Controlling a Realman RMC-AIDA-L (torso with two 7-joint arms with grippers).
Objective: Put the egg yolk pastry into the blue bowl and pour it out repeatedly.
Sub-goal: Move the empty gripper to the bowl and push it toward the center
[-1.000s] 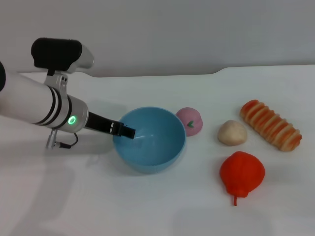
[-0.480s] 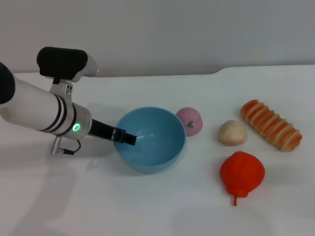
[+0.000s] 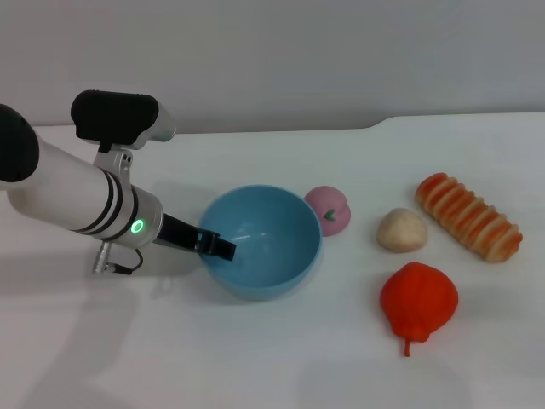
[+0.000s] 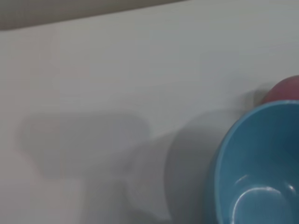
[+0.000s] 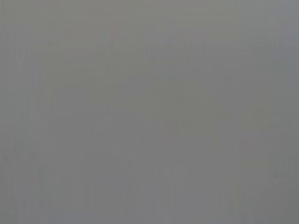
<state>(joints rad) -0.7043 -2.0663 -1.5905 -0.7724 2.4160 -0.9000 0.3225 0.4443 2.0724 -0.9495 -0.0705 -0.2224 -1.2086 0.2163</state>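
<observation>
Left jaws (image 3: 220, 248) stand open at the blue bowl's (image 3: 281, 277) nine-o'clock rim; the egg yolk pastry (image 3: 402, 230) lies at three o'clock, beyond the bowl.

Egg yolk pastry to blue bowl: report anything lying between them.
The small beige dome-shaped pastry sits apart from the round light-blue plastic bowl. The pink ball with a green mark lies beside the bowl's rim, just off the direct line. Nothing else intervenes.

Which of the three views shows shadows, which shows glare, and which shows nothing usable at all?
Head view: soft shadows lie under the blue bowl and beside the left gripper at its rim; faint glare streaks the bowl's inside. Left wrist view: a broad blurred shadow crosses the white table, with a bright ring of glare in the bowl's bottom. Right wrist view: a flat grey blank.
</observation>
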